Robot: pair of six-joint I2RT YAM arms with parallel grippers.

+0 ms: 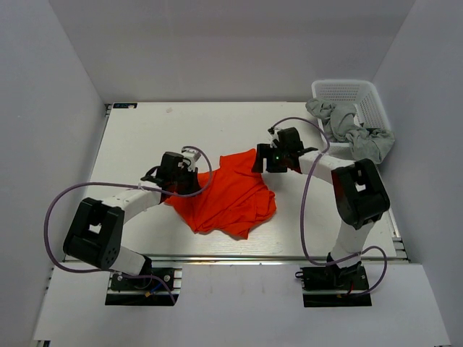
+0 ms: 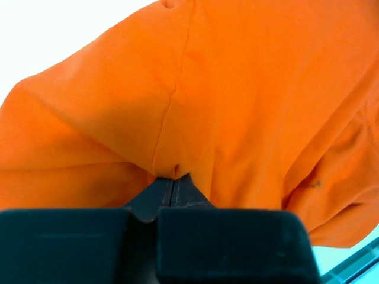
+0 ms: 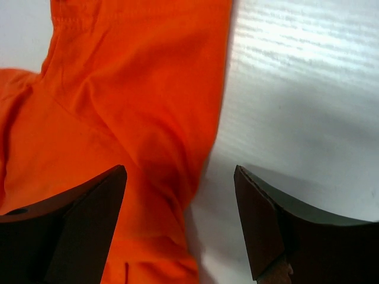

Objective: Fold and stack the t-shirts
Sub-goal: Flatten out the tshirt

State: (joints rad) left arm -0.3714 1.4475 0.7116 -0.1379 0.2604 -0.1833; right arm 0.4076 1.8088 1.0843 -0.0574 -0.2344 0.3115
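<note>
From above, the orange t-shirt (image 1: 228, 199) lies crumpled in the middle of the table (image 1: 145, 137). The left gripper (image 1: 192, 177) meets the cloth at its 9 o'clock edge, and the right gripper (image 1: 264, 160) sits over its 1 o'clock corner. Toward the table's 2 o'clock corner stands a white lattice basket (image 1: 362, 90), with grey t-shirts (image 1: 347, 130) heaped in it and spilling over its near rim.

In the left wrist view, the left gripper (image 2: 173, 183) has its fingers pressed together, pinching a pucker of the orange t-shirt (image 2: 237, 89), which fills nearly the whole view. Pale table (image 2: 59, 29) shows at 10 o'clock.

In the right wrist view, the right gripper (image 3: 179, 171) has its fingers wide apart, straddling the shirt's edge. The orange t-shirt (image 3: 118, 89) covers the 9 o'clock half and bare table (image 3: 296, 89) the 3 o'clock half.
</note>
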